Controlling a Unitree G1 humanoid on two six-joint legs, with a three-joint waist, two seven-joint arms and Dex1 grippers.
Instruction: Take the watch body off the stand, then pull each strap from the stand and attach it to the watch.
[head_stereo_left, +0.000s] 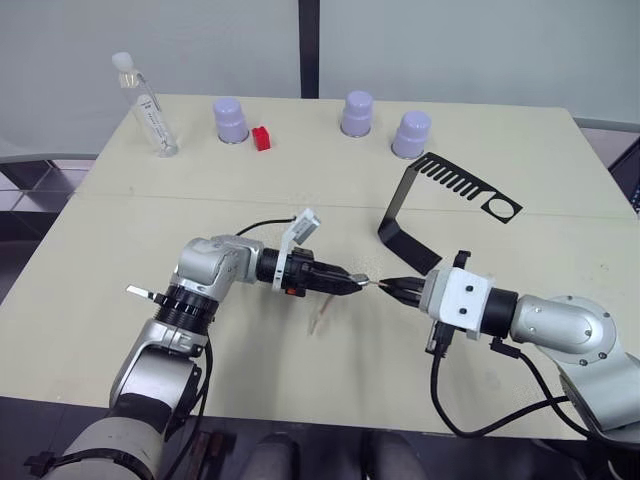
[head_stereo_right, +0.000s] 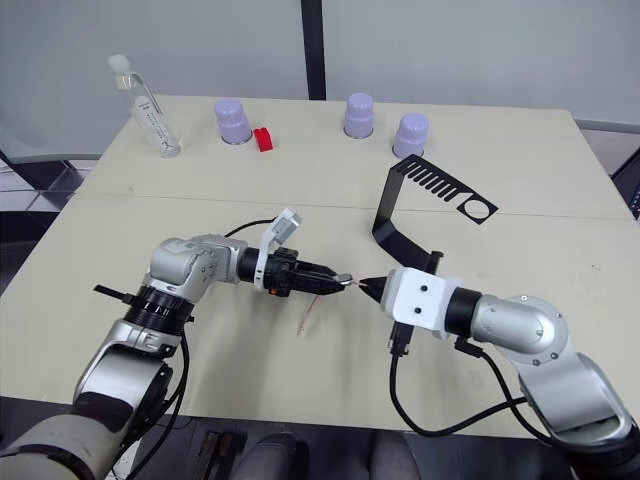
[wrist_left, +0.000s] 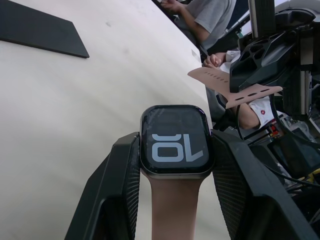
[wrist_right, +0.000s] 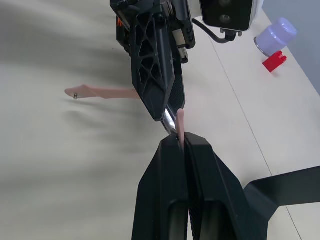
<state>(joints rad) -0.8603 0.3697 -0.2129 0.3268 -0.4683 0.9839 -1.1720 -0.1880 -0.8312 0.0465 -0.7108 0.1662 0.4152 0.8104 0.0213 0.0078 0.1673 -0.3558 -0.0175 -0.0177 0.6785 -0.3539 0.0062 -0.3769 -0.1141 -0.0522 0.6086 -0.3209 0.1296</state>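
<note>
Over the middle of the table (head_stereo_left: 120, 330), my two grippers meet tip to tip. My left gripper (head_stereo_left: 352, 282) is clamped on the watch body (wrist_left: 174, 140), fingers pressed against its two sides, screen facing my wrist camera with pale digits showing. One strap (wrist_left: 172, 205) is already joined to the case and runs back between my fingers; its free end dangles toward the tabletop. My right gripper (head_stereo_left: 398, 289) is pinched tight on the second strap (wrist_right: 180, 125), holding its thin pink end right at the edge of the watch body.

At two o'clock from the meeting point, the stand (head_stereo_left: 440, 195) sits close by, comb arm and ring bare. Along the far edge, at twelve o'clock, three lilac cups (head_stereo_left: 358, 113) line up, with a small red block (head_stereo_left: 261, 138) beside the leftmost one. At ten o'clock a clear bottle (head_stereo_left: 146, 108) leans. Nothing lies between my grippers and the stand.
</note>
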